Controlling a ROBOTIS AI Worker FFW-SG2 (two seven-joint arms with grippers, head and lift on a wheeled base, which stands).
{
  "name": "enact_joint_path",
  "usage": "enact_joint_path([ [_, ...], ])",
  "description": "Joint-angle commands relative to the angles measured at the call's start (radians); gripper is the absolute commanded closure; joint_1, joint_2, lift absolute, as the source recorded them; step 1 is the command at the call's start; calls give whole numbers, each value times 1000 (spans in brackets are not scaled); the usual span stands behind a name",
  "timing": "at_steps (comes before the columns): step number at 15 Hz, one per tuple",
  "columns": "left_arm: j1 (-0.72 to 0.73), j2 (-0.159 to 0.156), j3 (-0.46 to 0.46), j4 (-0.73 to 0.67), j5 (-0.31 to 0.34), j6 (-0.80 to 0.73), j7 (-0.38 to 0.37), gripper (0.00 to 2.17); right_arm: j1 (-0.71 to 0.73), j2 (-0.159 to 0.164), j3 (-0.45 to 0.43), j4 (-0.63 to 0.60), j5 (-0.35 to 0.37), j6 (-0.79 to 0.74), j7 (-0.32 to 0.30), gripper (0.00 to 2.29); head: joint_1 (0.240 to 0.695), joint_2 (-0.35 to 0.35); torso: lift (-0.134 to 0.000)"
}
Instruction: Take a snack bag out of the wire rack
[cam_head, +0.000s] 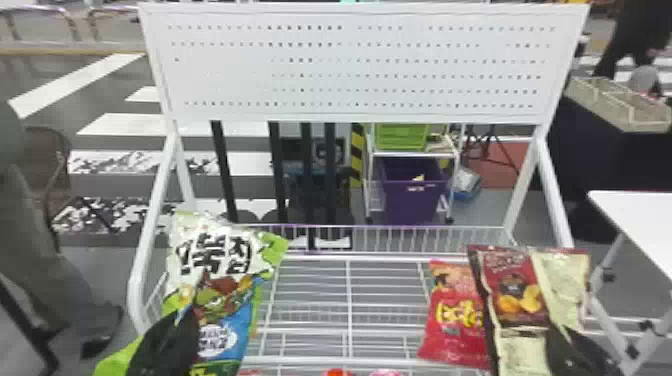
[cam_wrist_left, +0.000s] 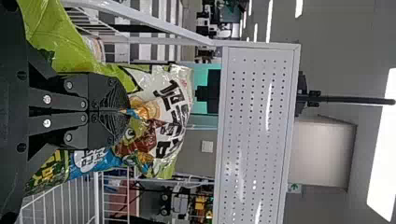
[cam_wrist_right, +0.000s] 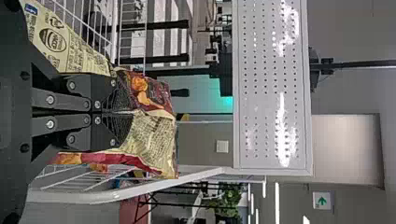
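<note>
From where I'm standing, a green-and-white snack bag (cam_head: 215, 257) is hanging upright over the left side of the white wire rack (cam_head: 400, 227), its lower end running out of my sight. The left gripper (cam_head: 185, 320) is pinching its face, fingers clenched on the film. Across on the right, a maroon-and-cream snack bag (cam_head: 517, 290) is creasing where the right gripper (cam_head: 567, 340) is squeezing it tightly. A red snack bag (cam_head: 457, 320) is leaning just beside that one. Beyond the rack, a purple bin (cam_head: 412, 202) is sitting below a green crate (cam_head: 402, 136).
</note>
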Motion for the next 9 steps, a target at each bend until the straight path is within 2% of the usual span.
enact_joint_path([
  [1, -2, 0, -4, 1, 0, 0, 0, 2078, 29, 13, -8, -10, 24, -16, -2, 2246, 499, 0, 0],
  [9, -3, 3, -1, -1, -2, -3, 0, 2081, 58, 27, -18, -12, 36, -40, 0, 2246, 499, 0, 0],
])
